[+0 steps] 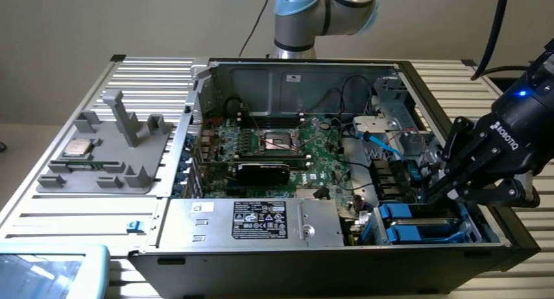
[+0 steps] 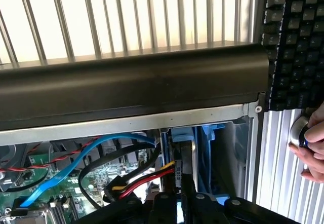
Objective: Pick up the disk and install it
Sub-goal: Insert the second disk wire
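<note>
In the exterior view, my gripper point(image 1: 439, 184) reaches down into the drive bay point(image 1: 424, 224) at the right front corner of the open computer case point(image 1: 294, 72). In the wrist view the disk point(image 2: 184, 155) appears edge-on as a thin grey slab with a blue plastic rail point(image 2: 183, 133) at its far end. It stands upright just inside the case's black side wall point(image 2: 131, 87). The gripper point(image 2: 181, 196) is shut on the disk's near end. Blue caddy rails point(image 1: 405, 222) lie in the bay below the fingers.
Blue and red cables point(image 2: 101, 150) run beside the disk over the green motherboard point(image 1: 277, 143). A grey power supply box point(image 1: 251, 221) fills the case's front. A grey fixture with a small chip point(image 1: 78, 148) lies on the exterior view's left. A hand point(image 2: 311, 143) and a keyboard point(image 2: 298, 41) lie outside the case.
</note>
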Motion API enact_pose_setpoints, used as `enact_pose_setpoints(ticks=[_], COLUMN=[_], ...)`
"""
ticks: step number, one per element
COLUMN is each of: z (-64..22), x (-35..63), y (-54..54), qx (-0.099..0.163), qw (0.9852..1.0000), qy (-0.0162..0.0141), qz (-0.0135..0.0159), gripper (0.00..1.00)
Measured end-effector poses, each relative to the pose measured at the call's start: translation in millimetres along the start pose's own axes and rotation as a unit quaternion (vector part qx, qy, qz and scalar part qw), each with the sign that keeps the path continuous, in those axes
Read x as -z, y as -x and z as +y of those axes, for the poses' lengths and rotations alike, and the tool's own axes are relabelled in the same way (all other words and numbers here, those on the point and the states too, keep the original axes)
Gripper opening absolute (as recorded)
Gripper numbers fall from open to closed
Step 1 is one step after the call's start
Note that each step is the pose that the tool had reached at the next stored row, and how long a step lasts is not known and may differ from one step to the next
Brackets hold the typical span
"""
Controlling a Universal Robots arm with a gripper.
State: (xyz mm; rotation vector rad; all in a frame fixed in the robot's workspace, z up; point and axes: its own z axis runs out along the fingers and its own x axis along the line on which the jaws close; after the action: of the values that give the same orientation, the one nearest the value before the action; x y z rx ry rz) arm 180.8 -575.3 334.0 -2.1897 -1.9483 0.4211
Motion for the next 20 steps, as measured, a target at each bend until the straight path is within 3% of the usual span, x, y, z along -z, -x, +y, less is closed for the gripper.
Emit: enact_pose_setpoints(ticks=[20], z=[1.6], x=[-4.7], y=[-1.6], qx=[0.0], qw=[1.0], qy=[0.0003], qz=[-0.0022], gripper=[0.16])
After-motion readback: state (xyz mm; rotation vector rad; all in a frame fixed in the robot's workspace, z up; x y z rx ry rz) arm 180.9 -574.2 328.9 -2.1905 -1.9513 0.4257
